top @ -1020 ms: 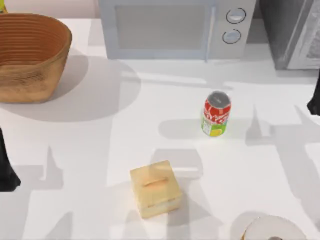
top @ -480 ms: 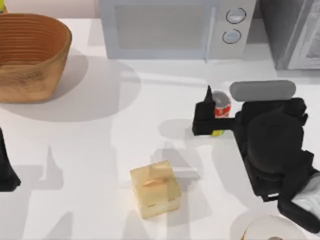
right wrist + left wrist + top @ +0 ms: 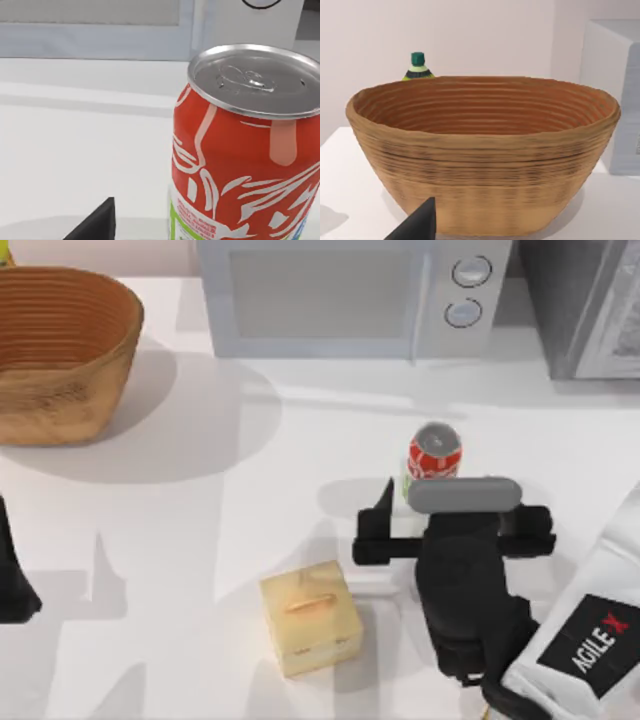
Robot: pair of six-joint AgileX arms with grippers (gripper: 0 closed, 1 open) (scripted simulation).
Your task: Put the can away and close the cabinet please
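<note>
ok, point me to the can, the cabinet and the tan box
can (image 3: 434,452): top view, red upper label under the silver lid.
cabinet (image 3: 562,302): top view, dark grey speckled side at the table's back right.
tan box (image 3: 310,617): top view, top face by the slot.

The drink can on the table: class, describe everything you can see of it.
The small metal drink can has a silver lid with a pull tab, a red upper label with white lettering and a green-yellow base. It stands upright on the white table, in front of the white microwave. The right end effector is close beside it, not visibly touching.
</note>
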